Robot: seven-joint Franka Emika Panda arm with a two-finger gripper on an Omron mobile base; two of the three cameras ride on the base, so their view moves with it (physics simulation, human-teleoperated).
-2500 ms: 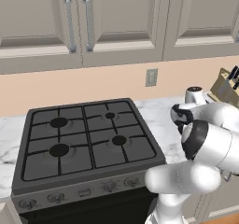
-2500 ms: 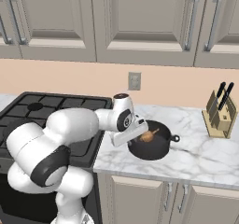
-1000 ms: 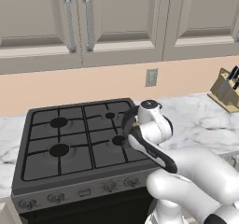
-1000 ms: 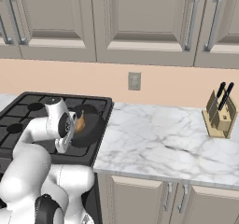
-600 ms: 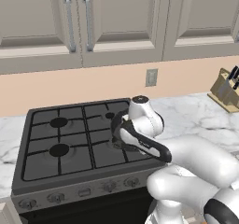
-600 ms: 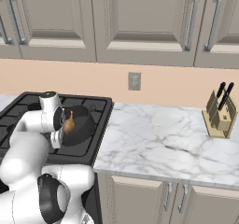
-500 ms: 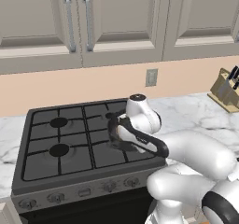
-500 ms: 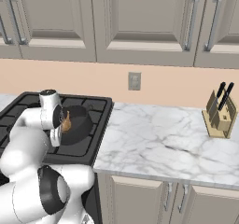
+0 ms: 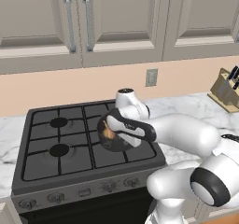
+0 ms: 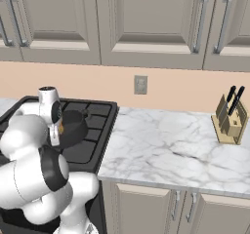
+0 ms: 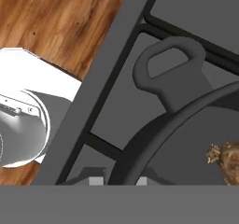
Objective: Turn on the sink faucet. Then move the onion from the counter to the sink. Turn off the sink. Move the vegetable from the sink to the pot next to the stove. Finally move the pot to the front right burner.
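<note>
The pot (image 9: pixel 113 135) hangs low over the front right section of the stove (image 9: pixel 51 160), carried by the arm so that the onion (image 9: pixel 108 133) inside rides along with it; this looks like the last step of the task, the pot being brought to the front right burner. The gripper (image 9: pixel 111 123) is clamped on the pot's rim, its jaws drawn together on the wall near one loop handle, which would explain why the pot sits slightly tipped rather than level: it is held from one side only. In the left base view the pot lies at about 8 o'clock from the gripper, to the lower left of the hand, with the onion showing as a golden patch at the pot's 9 o'clock edge. In the right base view the pot (image 10: pixel 73 128) sits at 3 o'clock from the white wrist, above the grates, and a sliver of onion (image 10: pixel 60 128) shows at its 9 o'clock side. From the hand view the pot's rim (image 11: pixel 154 139) curves from 6 o'clock toward 3 o'clock, the loop handle (image 11: pixel 170 76) juts toward 12 o'clock, and the onion (image 11: pixel 227 158) lies at 4 o'clock inside the pot. Whether the base already rests on the grate cannot be told.
</note>
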